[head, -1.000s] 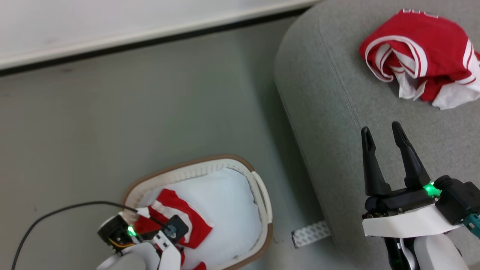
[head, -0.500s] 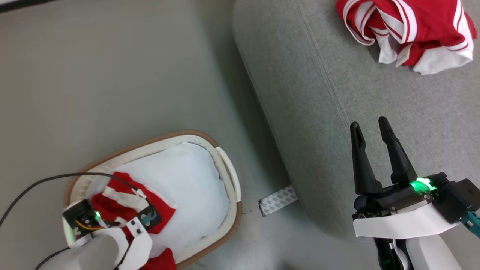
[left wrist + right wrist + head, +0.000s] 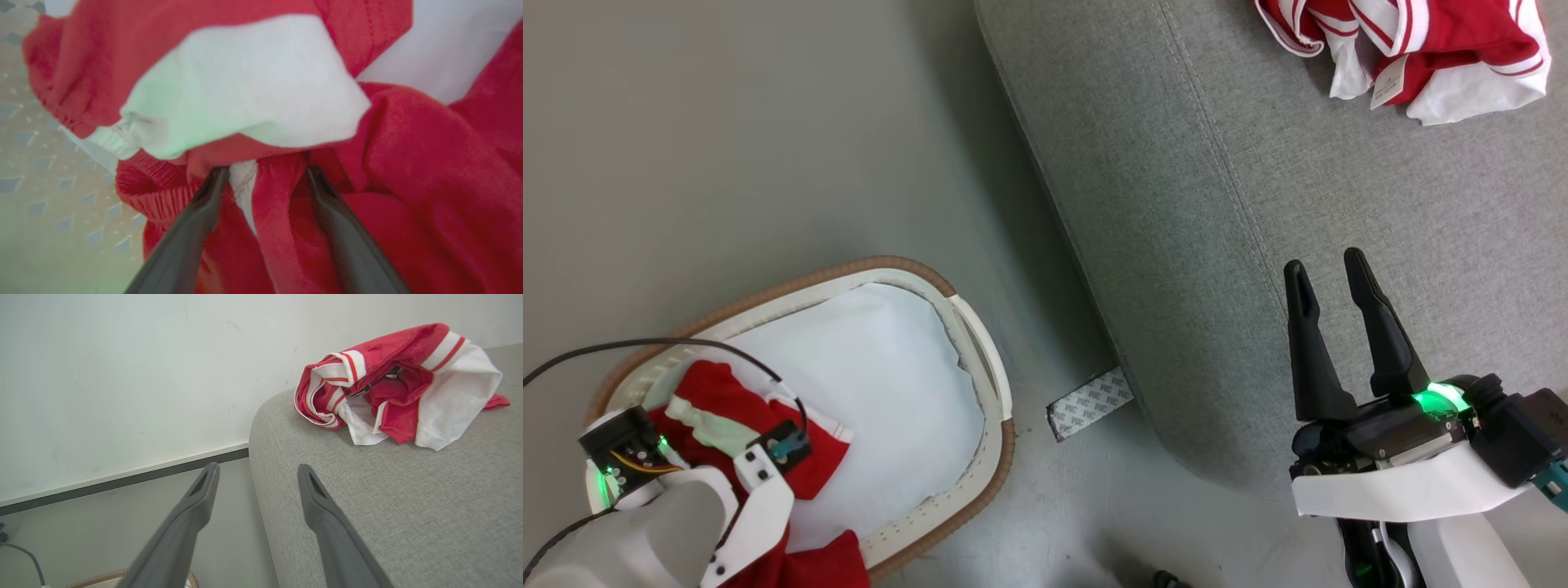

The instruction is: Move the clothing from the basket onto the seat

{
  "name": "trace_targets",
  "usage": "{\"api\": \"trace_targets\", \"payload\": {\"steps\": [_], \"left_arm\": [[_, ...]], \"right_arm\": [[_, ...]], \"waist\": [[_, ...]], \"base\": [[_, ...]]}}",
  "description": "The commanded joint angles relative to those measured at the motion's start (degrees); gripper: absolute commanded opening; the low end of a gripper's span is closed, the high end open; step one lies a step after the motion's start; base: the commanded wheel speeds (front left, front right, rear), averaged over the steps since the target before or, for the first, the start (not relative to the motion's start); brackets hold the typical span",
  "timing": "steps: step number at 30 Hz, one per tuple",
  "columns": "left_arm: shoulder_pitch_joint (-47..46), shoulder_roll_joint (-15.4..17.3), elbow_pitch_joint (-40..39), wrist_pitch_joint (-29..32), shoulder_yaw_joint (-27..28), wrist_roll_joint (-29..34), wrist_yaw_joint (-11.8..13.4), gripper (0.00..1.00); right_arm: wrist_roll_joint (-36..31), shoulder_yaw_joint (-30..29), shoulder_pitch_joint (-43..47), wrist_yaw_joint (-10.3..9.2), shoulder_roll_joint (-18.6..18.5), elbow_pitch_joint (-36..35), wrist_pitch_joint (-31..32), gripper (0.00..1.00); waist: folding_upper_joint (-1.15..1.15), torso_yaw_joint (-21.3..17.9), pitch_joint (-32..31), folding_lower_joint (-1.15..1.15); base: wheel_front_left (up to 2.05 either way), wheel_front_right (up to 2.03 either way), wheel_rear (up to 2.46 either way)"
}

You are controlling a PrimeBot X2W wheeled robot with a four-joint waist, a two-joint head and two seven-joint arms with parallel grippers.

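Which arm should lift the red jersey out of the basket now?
Left. The left gripper is open down in the basket, fingers straddling a fold of the red jersey; the right gripper hangs open above the sofa.

The left end effector (image 3: pixel 265 173) is pointed steeply downward at the lower left of the head view, where it is seen from behind its pale forearm (image 3: pixel 645 539) and a green light is lit at its wrist. In the left wrist view its two dark fingers (image 3: pixel 192 228) are held apart, and their very tips are in view. The right end effector (image 3: pixel 1325 263) is held at the lower right of the head view, its fingers pointed up that view and spread with a clear gap between them, above a white-shelled wrist (image 3: pixel 1405 490).
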Motion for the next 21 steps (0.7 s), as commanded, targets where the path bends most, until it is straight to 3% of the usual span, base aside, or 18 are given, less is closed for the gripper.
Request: {"api": "trace_targets", "payload": {"steps": [1,3,13,21], "left_arm": [[-0.46,0.16,0.46,-0.43,-0.07,-0.64,0.10,0.68],[-0.47,0.13,0.73,-0.95,-0.31,-1.39,0.10,0.00],[1.31,-2.68,-0.20,-3.82,-1.36,-6.67,0.09,0.00],[4.28,-10.54,-1.52,-10.74,0.40,-13.88,0.08,0.00]], "right_arm": [[0.53,-0.24,0.02,-0.15,0.00,-0.30,-0.15,1.00],[0.53,-0.38,-0.35,-0.15,0.00,-0.08,-0.15,1.00],[-1.00,-0.59,-1.02,-0.15,-0.01,1.94,-0.15,1.00],[-5.36,-3.35,0.89,-0.15,-0.06,5.05,-0.15,1.00]], "waist": [[0.00,0.00,0.11,-0.01],[0.00,-0.02,0.18,-0.01],[0.00,1.00,-5.07,-0.01],[0.00,5.93,-17.20,-0.01]], "base": [[0.00,0.00,0.00],[0.00,0.00,0.00],[0.00,0.00,0.00],[0.00,0.00,0.00]]}}
